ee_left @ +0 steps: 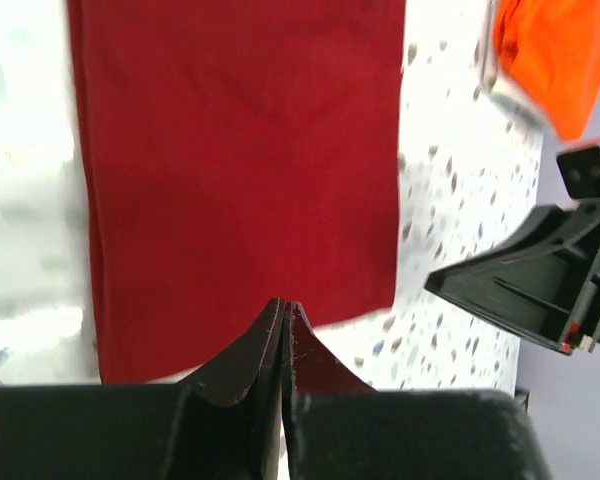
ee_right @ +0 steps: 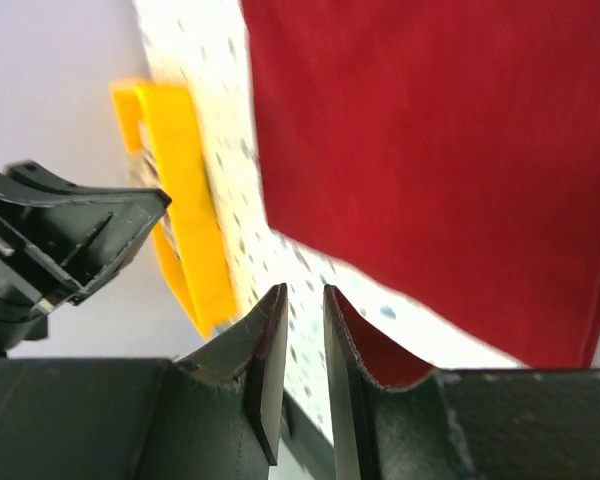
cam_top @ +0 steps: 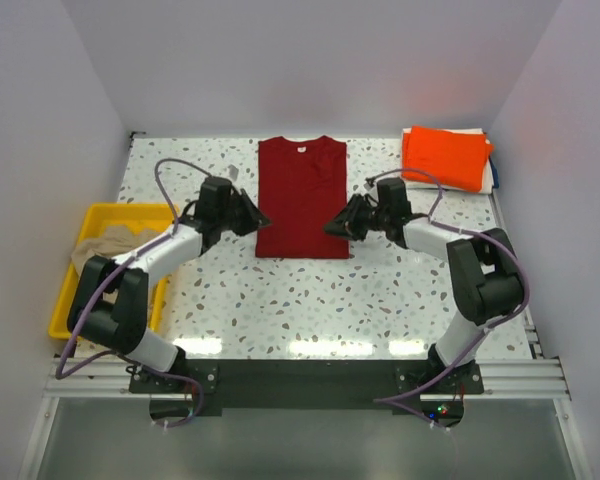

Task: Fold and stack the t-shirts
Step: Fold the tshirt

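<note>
On your speckled table (cam_top: 380,290) the red tee (cam_top: 302,200) lies centred, a smooth flat rectangle, long axis 12-to-6, collar at 12. Left gripper (cam_top: 263,222) is all but closed, right gripper (cam_top: 332,226) slightly parted, both empty.

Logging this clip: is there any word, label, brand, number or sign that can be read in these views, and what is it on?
No text can be read in any view.
Small white neck label at the collar of the dark red t-shirt: too small to read.
Orange t-shirt and yellow tray: no print visible.
</note>
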